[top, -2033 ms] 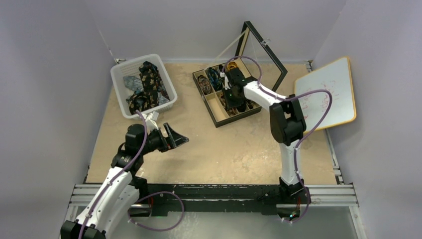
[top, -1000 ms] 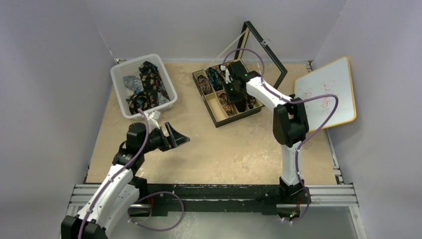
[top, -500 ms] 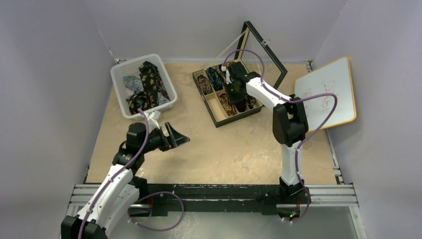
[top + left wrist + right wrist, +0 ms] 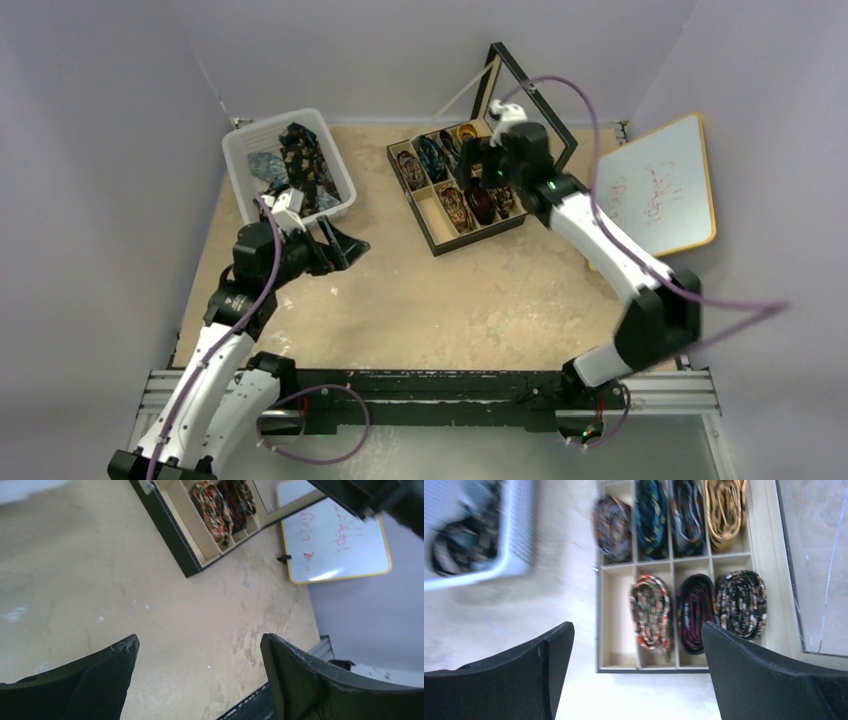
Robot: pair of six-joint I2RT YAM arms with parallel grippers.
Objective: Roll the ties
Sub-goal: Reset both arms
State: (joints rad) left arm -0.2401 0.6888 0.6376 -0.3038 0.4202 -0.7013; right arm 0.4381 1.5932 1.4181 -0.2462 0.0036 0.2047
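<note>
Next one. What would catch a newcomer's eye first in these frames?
First, the divided box at the far middle of the table, lid propped up, with rolled ties in seven compartments and one empty compartment. The right pincer hangs open above it, holding nothing. At far left, a white basket holds loose ties, with the open left pincer just near of it.

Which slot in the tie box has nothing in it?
The corner slot in the near row, on the white basket's side. It shows bare floor; the other seven each hold a rolled tie.
</note>
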